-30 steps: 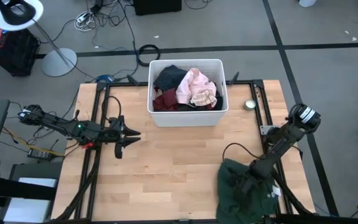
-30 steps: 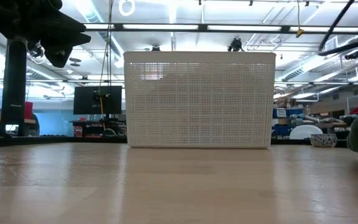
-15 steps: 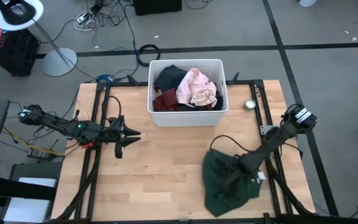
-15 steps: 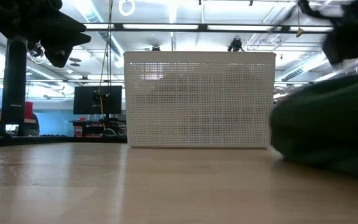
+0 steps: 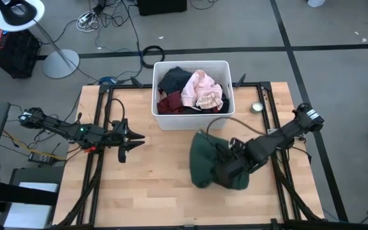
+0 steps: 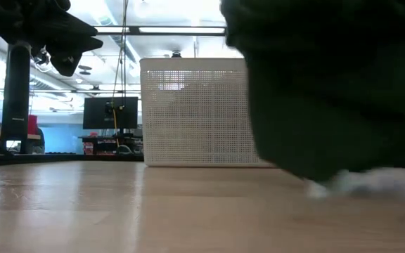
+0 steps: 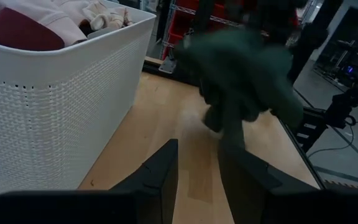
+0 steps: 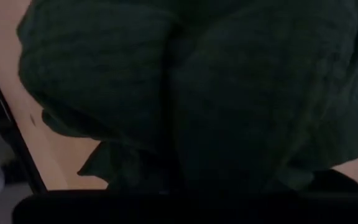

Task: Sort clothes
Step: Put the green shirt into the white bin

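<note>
A dark green top [image 5: 208, 165] is bunched up in the middle of the table, just in front of the white bin [image 5: 190, 121]. My right gripper [image 5: 230, 163] is shut on it, reaching in from the right. In the left wrist view the top [image 7: 241, 68] hangs in a clump. The bin holds pink [image 5: 200, 88], maroon [image 5: 169, 102] and black [image 5: 174, 78] clothes. My left gripper [image 5: 139, 137] waits open over the table's left part, pointing right. My right gripper holds the dark green top in its bunched cloth [image 5: 222, 167], coming slanting from the table's right. The cloth [image 8: 197, 93] covers the fingers, so the part and the number of layers cannot be told. The top hangs slack in a clump below the gripper [image 6: 329, 84].
A small round tin [image 5: 256, 107] sits at the far right beside the bin. Black frame rails [image 5: 101, 128] run along both sides of the table. Bare wood [image 5: 158, 185] lies near the front edge, left of the top.
My right gripper has swung from the near right corner toward the left and far edges, toward the bin, taking the dark green top along. The top, which lay spread at the near right edge, is now gathered into a clump in mid-table.
</note>
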Robot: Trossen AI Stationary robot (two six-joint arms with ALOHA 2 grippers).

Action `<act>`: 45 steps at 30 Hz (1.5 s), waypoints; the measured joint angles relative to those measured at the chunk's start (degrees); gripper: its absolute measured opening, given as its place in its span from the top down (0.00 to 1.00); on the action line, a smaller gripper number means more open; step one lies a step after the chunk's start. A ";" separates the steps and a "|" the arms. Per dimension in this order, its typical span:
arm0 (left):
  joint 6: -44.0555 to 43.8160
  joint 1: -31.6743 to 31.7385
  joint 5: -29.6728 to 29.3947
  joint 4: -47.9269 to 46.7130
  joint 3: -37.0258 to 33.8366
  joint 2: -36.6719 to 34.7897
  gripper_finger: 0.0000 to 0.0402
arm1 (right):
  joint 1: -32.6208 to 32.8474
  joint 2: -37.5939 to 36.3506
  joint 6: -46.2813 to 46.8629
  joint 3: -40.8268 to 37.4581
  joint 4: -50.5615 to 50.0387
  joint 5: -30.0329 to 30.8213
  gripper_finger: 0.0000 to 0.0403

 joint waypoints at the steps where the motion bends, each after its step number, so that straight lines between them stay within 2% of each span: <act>1: -0.01 0.01 0.00 0.00 0.00 0.01 0.70 | -0.41 -0.02 -0.83 2.07 -0.94 1.29 0.89; 6: -0.02 0.01 0.00 -0.02 0.00 0.02 0.70 | -3.13 -0.04 -7.91 12.70 -2.90 7.12 0.89; 12: -0.02 0.01 0.02 0.00 0.00 0.02 0.70 | -9.68 -0.13 -17.18 23.78 -0.53 11.28 0.89; 17: -0.01 0.01 0.01 -0.02 0.00 0.01 0.70 | -16.26 -0.20 -31.25 29.07 10.71 12.69 0.89; 24: 0.00 0.01 0.00 -0.02 0.00 0.02 0.70 | -25.68 -0.11 -50.35 29.72 29.11 12.69 0.89; 31: -0.02 0.01 0.02 -0.01 0.00 0.02 0.70 | -36.10 0.87 -53.30 28.13 29.98 12.47 0.89; 35: -0.02 0.01 0.02 0.07 0.00 0.02 0.70 | -40.61 3.08 -53.17 27.06 27.76 8.80 0.89; 38: 0.00 0.00 0.02 0.41 0.00 0.00 0.70 | -42.86 5.19 -52.88 26.26 27.77 6.72 0.89; 45: -0.02 0.01 0.00 0.37 0.00 0.00 0.70 | -45.08 11.43 -52.86 25.26 27.09 6.36 0.89</act>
